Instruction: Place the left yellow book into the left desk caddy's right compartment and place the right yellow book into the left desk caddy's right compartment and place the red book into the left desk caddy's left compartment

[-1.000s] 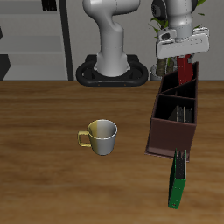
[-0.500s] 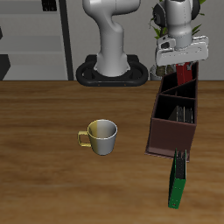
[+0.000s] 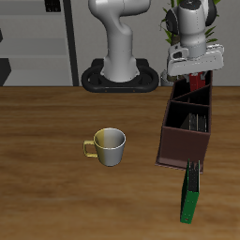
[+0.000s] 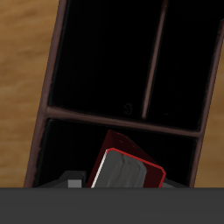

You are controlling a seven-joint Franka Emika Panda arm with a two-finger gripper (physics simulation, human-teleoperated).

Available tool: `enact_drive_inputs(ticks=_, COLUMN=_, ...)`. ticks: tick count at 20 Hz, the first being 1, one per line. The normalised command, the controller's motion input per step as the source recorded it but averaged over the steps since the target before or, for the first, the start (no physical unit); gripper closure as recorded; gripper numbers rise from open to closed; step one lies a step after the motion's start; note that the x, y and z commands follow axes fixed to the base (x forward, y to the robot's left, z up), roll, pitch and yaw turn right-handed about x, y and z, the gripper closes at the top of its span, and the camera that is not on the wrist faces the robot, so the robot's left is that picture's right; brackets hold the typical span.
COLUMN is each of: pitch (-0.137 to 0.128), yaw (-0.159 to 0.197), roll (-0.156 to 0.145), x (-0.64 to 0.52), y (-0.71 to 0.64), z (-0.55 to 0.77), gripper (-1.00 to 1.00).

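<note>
Wood grain runs under everything we see on the counter (image 3: 47, 131). Sweeping across the exterior view, a pale mug (image 3: 109, 147) comes first, well apart from the rest. Next is the left desk caddy (image 3: 178, 142), dark brown, its long axis running front to back, with a green book (image 3: 190, 195) leaning at its near end. Above its far end hangs the gripper (image 3: 196, 67), and the red book (image 3: 197, 78) shows only as a red sliver dropping below it, long axis roughly upright. Our wrist view gives more: the red book (image 4: 128, 166) sits between the jaws, which are closed on it, over the caddy's dark end section, with partitions beyond. Both yellow books we cannot make out.
</note>
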Motion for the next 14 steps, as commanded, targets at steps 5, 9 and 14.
enact_drive_inputs(ticks=5, pitch=0.007, yaw=0.0, roll=-0.002, x=0.0, y=0.01, z=0.03, gripper=-1.0)
enact_drive_inputs(ticks=9, pitch=-0.006, yaw=-0.003, roll=0.002, x=-0.02, y=0.0, z=0.07, gripper=-1.0)
enact_drive_inputs(ticks=14, pitch=-0.039, yaw=0.003, roll=-0.011, x=-0.04, y=-0.1, z=0.28, gripper=-1.0)
